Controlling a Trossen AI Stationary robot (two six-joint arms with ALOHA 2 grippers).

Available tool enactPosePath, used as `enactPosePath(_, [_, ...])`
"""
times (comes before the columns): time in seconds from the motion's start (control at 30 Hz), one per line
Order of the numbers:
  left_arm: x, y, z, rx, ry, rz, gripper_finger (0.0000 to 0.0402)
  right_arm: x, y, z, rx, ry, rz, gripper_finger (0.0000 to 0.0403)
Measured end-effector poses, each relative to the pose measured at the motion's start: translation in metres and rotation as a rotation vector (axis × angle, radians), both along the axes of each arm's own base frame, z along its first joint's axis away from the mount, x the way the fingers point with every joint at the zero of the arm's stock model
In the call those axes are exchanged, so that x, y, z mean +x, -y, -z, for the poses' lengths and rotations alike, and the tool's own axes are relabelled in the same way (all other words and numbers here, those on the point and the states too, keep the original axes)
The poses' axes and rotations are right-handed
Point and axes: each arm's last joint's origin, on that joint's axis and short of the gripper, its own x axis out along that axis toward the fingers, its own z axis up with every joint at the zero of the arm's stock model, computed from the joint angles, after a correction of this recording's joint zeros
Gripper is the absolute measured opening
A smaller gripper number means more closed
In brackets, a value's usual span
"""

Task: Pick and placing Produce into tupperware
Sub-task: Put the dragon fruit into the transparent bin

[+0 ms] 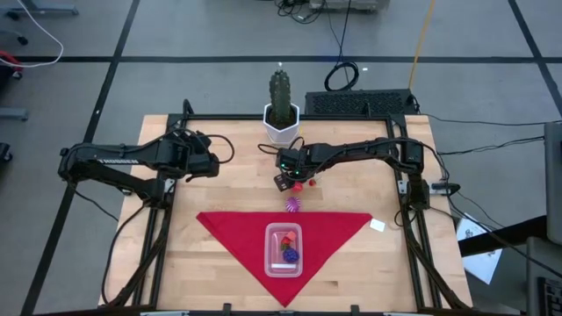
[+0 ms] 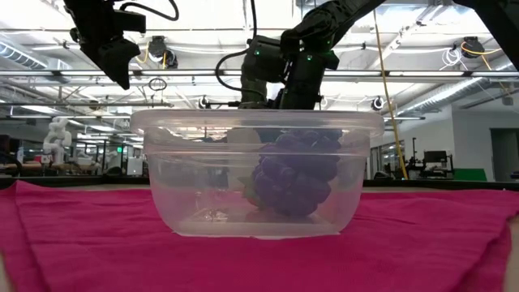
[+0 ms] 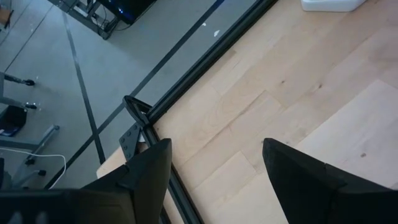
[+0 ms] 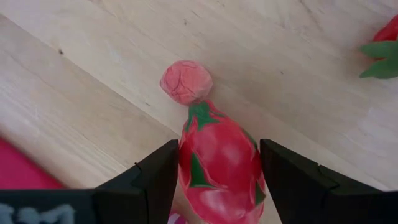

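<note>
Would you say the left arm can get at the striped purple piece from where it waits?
Probably not easily: the right gripper, part open around a red piece, hangs between the left gripper and the striped piece, so the straight path looks blocked.

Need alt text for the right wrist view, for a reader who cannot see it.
The right gripper is part open around a red-and-green dragon fruit toy above the wooden table. A small pink ball-shaped fruit lies just beyond it, and a red-and-green piece shows at the edge.
</note>
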Motion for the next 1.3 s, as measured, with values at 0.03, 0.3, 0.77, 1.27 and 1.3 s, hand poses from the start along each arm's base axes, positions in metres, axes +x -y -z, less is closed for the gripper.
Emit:
enactPosePath(0.03, [0.0,0.0,0.0,0.0,0.0,0.0,0.0257,-0.0003,0.0,0.0001,0.0,-0.003,0.0,0.021])
enactPosePath(0.3, [0.0,-0.0001,0.0,0.0,-0.001,0.0,0.0257,-0.0037,-0.0005,0.0011,0.002,-0.041,-0.007,0.021])
enactPosePath(0.77, [0.0,-0.0001,0.0,0.0,-0.001,0.0,0.0257,-0.0041,0.0,0.0012,-0.009,-0.046,-0.047,0.021])
enactPosePath(1.27, [0.0,-0.0001,0.0,0.001,0.0,0.0,0.0257,-0.0042,-0.0001,0.0014,-0.018,-0.048,-0.079,0.0211])
enactPosePath(1.3, [0.0,0.0,0.0,0.001,-0.001,0.0,0.0257,-0.0043,-0.0001,0.0015,-0.019,-0.049,-0.083,0.0213])
